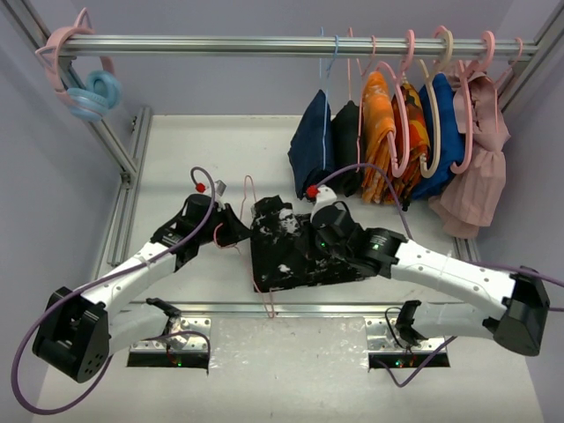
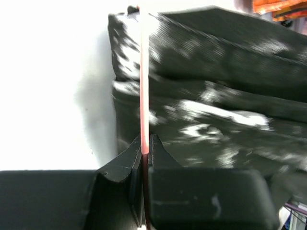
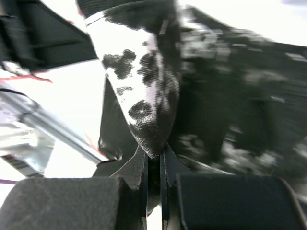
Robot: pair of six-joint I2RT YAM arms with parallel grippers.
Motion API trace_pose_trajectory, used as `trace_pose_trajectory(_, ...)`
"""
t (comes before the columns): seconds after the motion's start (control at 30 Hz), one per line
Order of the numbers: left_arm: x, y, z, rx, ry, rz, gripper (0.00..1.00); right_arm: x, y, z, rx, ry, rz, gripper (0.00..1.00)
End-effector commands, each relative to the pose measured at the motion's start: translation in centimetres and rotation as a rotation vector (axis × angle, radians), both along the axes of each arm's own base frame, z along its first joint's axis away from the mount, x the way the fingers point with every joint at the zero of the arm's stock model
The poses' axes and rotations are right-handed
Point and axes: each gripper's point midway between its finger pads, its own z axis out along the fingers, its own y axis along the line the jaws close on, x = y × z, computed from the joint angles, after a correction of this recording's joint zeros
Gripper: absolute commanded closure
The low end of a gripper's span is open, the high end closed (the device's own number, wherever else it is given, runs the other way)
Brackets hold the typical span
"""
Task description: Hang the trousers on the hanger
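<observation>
- Trousers lie bunched on the table at the centre of the frame, beside the thin pink hanger.
- Left claw, at the fabric's left edge, is clamped tight on the hanger wire.
- Right claw is pinched closed on a white-splotched fold of the trousers.

The table is a flat white surface. 2 items rest on it near its middle: the trousers, bunched in a black-and-white heap, and the hanger, whose thin pink wire runs along the heap's left edge. An aluminium rail crosses the near edge.
</observation>
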Motion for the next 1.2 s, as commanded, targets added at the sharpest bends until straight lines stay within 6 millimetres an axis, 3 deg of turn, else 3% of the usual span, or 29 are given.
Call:
trace_pose_trajectory(0.0,-4.4,1.4,-2.8,0.087,0.141,-0.056,1.00,0.6,-4.5,2.7,-0.106,-0.111,-0.028,1.00)
trace_pose_trajectory(0.07,-4.6,1.8,-1.9,0.103,0.120,-0.052,1.00,0.8,-6.2,3.8,-0.151,-0.138,-0.059,1.00)
trace_pose_trajectory(0.23,-5.2,2.1,0.3,0.109,0.082,-0.051,1.00,1.3,-10.8,3.4,-0.262,-0.126,-0.169,1.00)
trace_pose_trajectory(0.33,-5.9,2.4,2.1,0.100,0.072,-0.054,1.00,1.0,-11.5,2.4,-0.274,-0.099,-0.179,1.00)
trace_pose_trajectory(0.43,-6.1,3.3,5.4,0.101,0.005,-0.019,1.00,0.4,-9.7,1.1,-0.221,-0.050,-0.122,1.00)
trace_pose_trajectory(0.53,-6.0,5.1,7.1,0.169,-0.018,0.047,1.00,-0.6,-5.8,-0.1,-0.083,0.012,-0.002,1.00)
trace_pose_trajectory(0.63,-5.8,5.7,7.0,0.201,-0.014,0.067,1.00,-1.5,-2.6,-0.6,0.006,0.057,0.084,1.00)
trace_pose_trajectory(0.7,-5.6,5.7,5.5,0.220,0.012,0.063,1.00,-1.9,0.2,-0.8,0.030,0.073,0.139,1.00)
trace_pose_trajectory(0.73,-5.4,5.4,5.4,0.219,0.013,0.054,1.00,-2.0,0.8,-0.1,0.044,0.061,0.154,1.00)
trace_pose_trajectory(0.83,-6.0,3.5,2.4,0.202,0.087,-0.079,1.00,-2.7,4.5,0.9,0.122,0.072,0.232,1.00)
trace_pose_trajectory(0.93,-6.4,3.0,1.2,0.208,0.139,-0.139,1.00,-2.5,6.1,2.0,0.108,0.052,0.257,1.00)
trace_pose_trajectory(1.03,-6.1,3.3,1.3,0.242,0.139,-0.138,1.00,-1.3,6.8,4.2,0.103,0.003,0.253,1.00)
trace_pose_trajectory(1.1,-5.8,4.6,0.8,0.335,0.176,-0.111,1.00,-0.6,7.7,7.1,0.119,-0.042,0.276,1.00)
trace_pose_trajectory(1.17,-5.7,5.3,0.4,0.381,0.199,-0.106,1.00,-0.5,8.5,8.3,0.125,-0.047,0.303,1.00)
